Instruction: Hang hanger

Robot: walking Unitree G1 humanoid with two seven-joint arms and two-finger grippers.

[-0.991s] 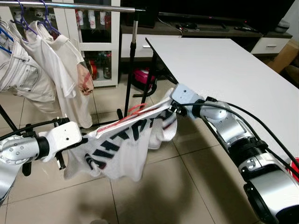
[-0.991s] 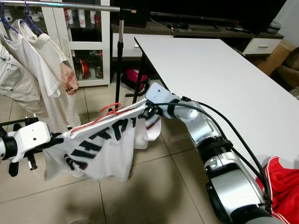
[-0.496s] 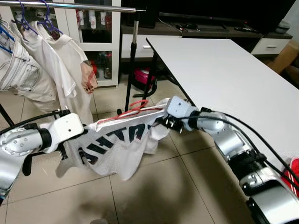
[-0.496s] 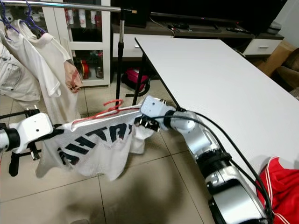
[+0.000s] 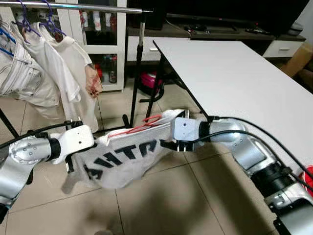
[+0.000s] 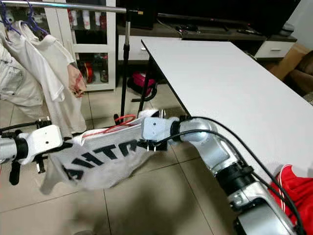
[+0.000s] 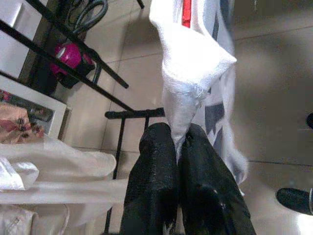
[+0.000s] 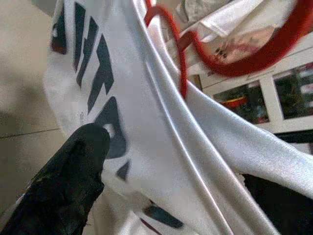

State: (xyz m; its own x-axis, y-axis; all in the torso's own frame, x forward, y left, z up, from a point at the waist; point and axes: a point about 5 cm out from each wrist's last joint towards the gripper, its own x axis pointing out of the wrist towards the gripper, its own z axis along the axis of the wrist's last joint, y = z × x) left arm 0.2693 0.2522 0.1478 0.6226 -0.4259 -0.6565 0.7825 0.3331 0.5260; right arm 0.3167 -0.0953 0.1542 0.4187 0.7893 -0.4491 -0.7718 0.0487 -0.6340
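A white T-shirt (image 5: pixel 122 156) with black letters hangs on a red hanger (image 5: pixel 146 122) and is stretched between my two grippers, low over the tiled floor. My left gripper (image 5: pixel 90 145) holds the shirt's left shoulder; in the left wrist view its black fingers (image 7: pixel 156 161) are shut on a pinch of white fabric (image 7: pixel 190 63). My right gripper (image 5: pixel 168 143) is shut on the shirt's right shoulder, with one finger (image 8: pixel 78 166) under the cloth. The hanger's red hook (image 8: pixel 181 54) sticks up above the collar. The clothes rail (image 5: pixel 73 6) runs across the top left.
White garments (image 5: pixel 63 63) hang on purple and blue hangers at the rail's left part. The rail's post (image 5: pixel 137 63) stands just behind the shirt. A large white table (image 5: pixel 234 68) is on the right, with a red cloth (image 6: pixel 293 191) by its near edge.
My right gripper has moved down and to the left, closer to the left gripper. The shirt is still stretched between them and its hem hangs spread out.
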